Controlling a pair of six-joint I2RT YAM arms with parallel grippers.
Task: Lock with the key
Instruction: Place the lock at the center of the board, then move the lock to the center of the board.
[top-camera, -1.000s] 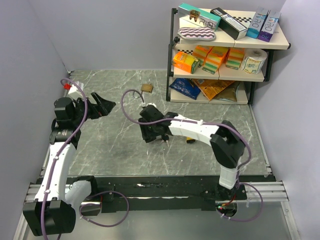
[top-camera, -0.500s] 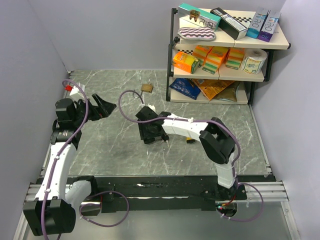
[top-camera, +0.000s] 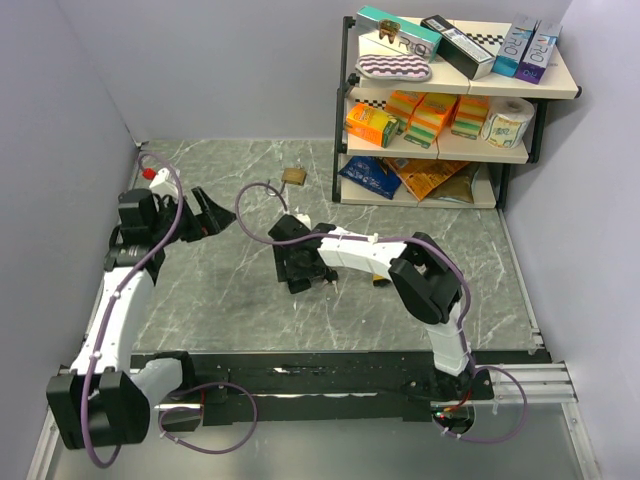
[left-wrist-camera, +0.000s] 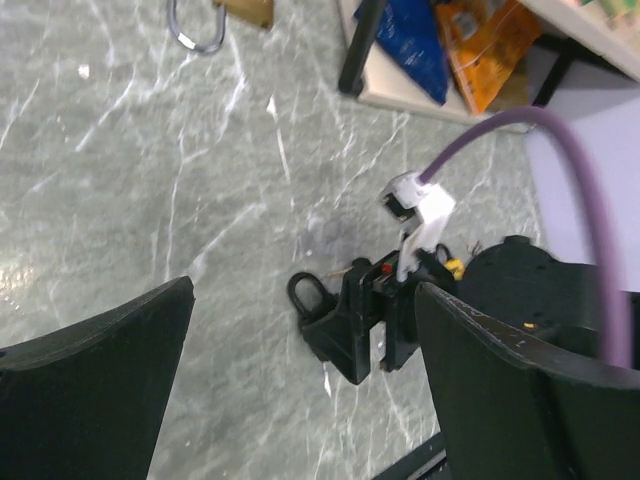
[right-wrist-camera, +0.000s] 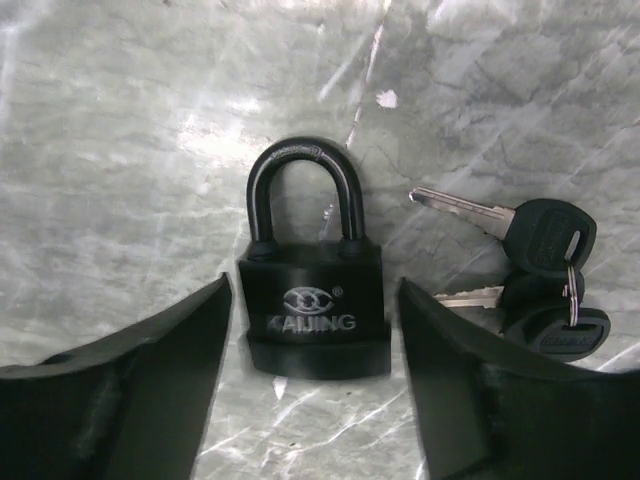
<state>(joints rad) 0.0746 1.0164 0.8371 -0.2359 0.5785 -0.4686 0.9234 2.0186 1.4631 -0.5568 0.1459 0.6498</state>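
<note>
The right pincer (right-wrist-camera: 313, 300) stands low over the table with its jaws partly apart. The black padlock (right-wrist-camera: 313, 325) lies flat between its fingers (right-wrist-camera: 140, 385), and a thin strip of table shows on each side, so it grips nothing yet. The lock's hoop (right-wrist-camera: 303, 185) points away from the wrist, just past the fingertips. The keys (right-wrist-camera: 545, 275), three on one ring, lie just outside one finger and level with the hoop. The step in hand looks like taking hold of the lock's body. To do it well, the pincer should stay centred so that both fingers meet the narrow sides together. Otherwise the lock may spin or skid on the smooth stone. It should also clamp low on the body and leave the hoop free. The left pincer (top-camera: 215, 213) hangs well off to the side, wide open and empty, so fetching a key would likely fall to it. The keys lie thin and flat, and the ring ties them together, which makes that a fiddly pick. The keyhole is not visible, presumably because it sits on the end facing the wrist. The hoop seems seated at both legs, but I cannot tell whether it is latched. The lock's near edge is blurred, and from above the right arm covers nearly all of the lock.
</note>
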